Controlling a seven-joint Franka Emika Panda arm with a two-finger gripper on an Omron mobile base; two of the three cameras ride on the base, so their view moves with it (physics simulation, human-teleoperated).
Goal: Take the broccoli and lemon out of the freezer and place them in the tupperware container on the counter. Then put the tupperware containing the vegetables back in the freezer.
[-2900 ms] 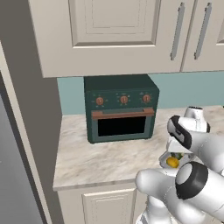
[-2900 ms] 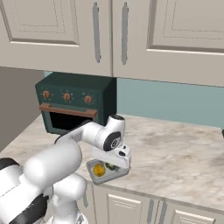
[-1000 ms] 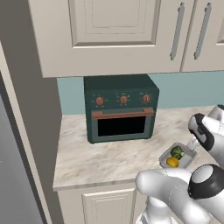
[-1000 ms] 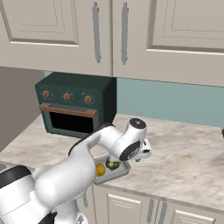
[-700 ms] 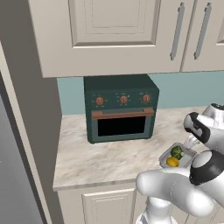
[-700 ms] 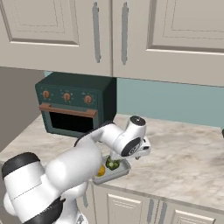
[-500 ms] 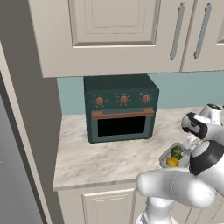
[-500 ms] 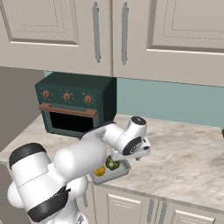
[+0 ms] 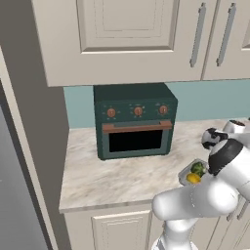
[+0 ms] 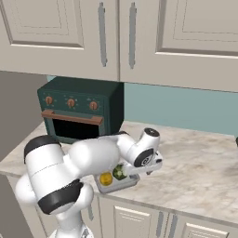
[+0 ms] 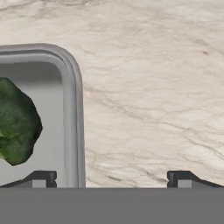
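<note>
The tupperware container sits near the front edge of the counter, with the lemon and the broccoli lying in it. The left base view shows the same tray holding the lemon and broccoli. My gripper hovers open and empty over the tray's rim. One fingertip is above the tray's floor beside the broccoli; the other is above bare counter. A strip of the grey freezer shows at the far left.
A dark green toaster oven stands at the back of the counter, left of the tray. Cream wall cabinets hang above. My own arm curls close around the tray's left side. Bare counter stretches right of the tray.
The hand has drawn off the tray's middle and come to its right rim, still open. The arm has folded in closer. Lemon and broccoli have stayed in the tray.
</note>
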